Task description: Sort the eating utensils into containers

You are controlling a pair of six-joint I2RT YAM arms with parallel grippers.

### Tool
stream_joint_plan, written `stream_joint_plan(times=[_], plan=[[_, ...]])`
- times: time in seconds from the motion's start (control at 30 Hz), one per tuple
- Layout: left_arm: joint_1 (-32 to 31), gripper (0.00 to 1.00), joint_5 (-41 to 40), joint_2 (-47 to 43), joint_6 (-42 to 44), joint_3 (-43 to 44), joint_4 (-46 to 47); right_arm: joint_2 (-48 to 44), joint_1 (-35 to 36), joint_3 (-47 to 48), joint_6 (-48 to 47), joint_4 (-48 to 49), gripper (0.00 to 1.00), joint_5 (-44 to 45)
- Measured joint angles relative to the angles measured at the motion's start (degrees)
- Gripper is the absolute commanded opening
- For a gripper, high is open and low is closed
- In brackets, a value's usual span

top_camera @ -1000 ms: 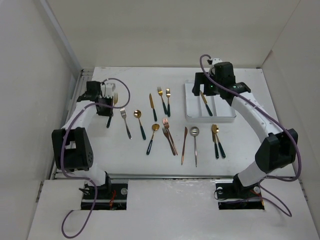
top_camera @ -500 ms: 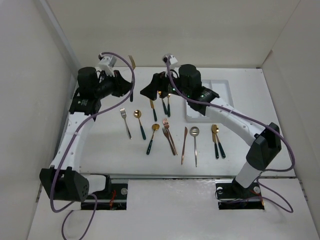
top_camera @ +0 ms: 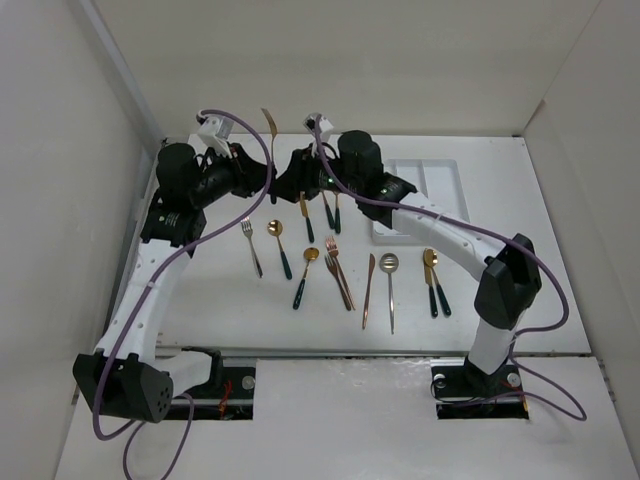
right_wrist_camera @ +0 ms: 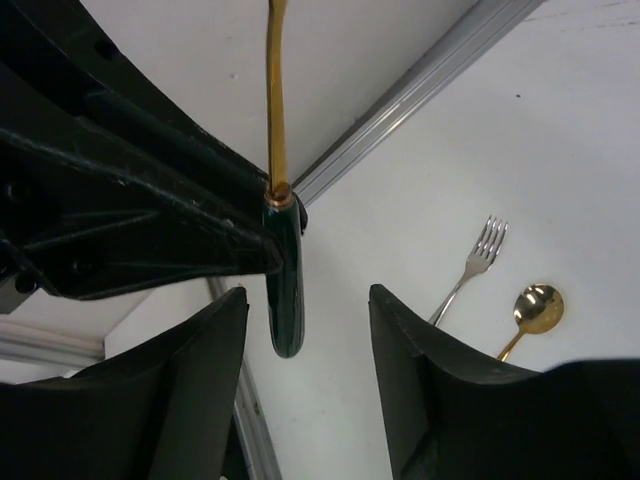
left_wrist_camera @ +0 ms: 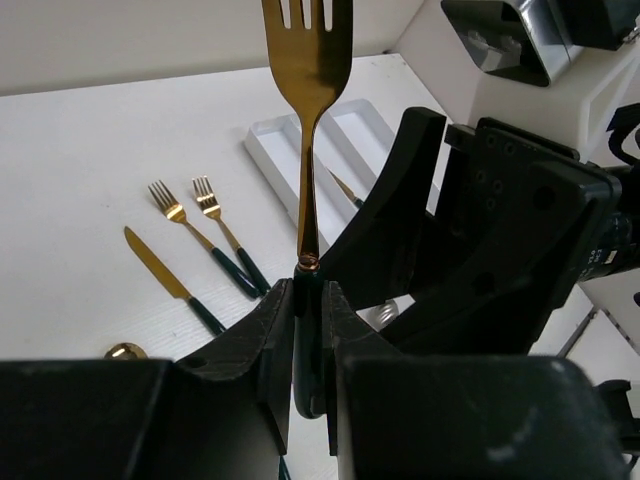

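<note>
We see the left gripper [left_wrist_camera: 308, 300] clamped on the dark handle of a gold fork [left_wrist_camera: 311, 120], held upright with its tines up. Facing it, the right gripper [right_wrist_camera: 308, 340] stands wide, fingers flanking the handle's end, untouched. Beyond lie two forks [left_wrist_camera: 235, 240], then the white tray [left_wrist_camera: 262, 137].

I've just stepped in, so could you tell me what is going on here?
The left gripper holds a gold fork by its dark handle, in the air above the table. The right gripper, open, has its fingers either side of that handle, apparently for a handover. Other utensils lie on the table near the white tray.
</note>
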Motion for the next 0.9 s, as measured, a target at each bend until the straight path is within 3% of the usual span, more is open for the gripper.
stream_joint_plan(times=[0.2, 0.23, 0.27, 0.33, 0.43, 0.5, 0.67, 0.9], plan=[[-0.5, 0.00, -0.2, -0.1, -1.2, -1.0, 0.2, 1.4, 0.2, 1.8, 0.8, 0.1, 0.19, -0.9], [-0.5, 0.00, -0.3, -0.1, -1.2, -1.0, 0.2, 1.4, 0.2, 1.8, 1.2, 0.2, 0.07, -0.9], [-0.5, 0.00, -0.3, -0.2, -1.3, -1.0, 0.3, 1.5, 0.2, 1.9, 0.9, 0.2, 0.00, -1.0], [-0.5, 0.00, -0.6, -0.2, -1.6, -1.0, 0.5, 1.6, 0.1, 2.2, 1.3, 0.2, 0.00, -1.0], [-0.4, 0.72, -1.6, -0.3, -1.5, -1.4, 0.8, 1.8, 0.1, 2.3, 1.4, -0.3, 0.00, -1.0], [0.0, 0.99, -2.9, -0.2, -1.0, -1.4, 1.2, 1.8, 0.0, 2.0, 1.3, -0.7, 0.00, -1.0], [-0.5, 1.00, -4.2, -0.3, 1.5, -1.4, -1.9, 1.3, -3.6, -2.0, 1.8, -0.6, 0.00, -1.3], [0.1, 1.00, -18.5, -0.3, 8.1, -3.8, -8.9, 1.0, -23.1, -12.1, 2.0, -8.7, 0.00, -3.4]])
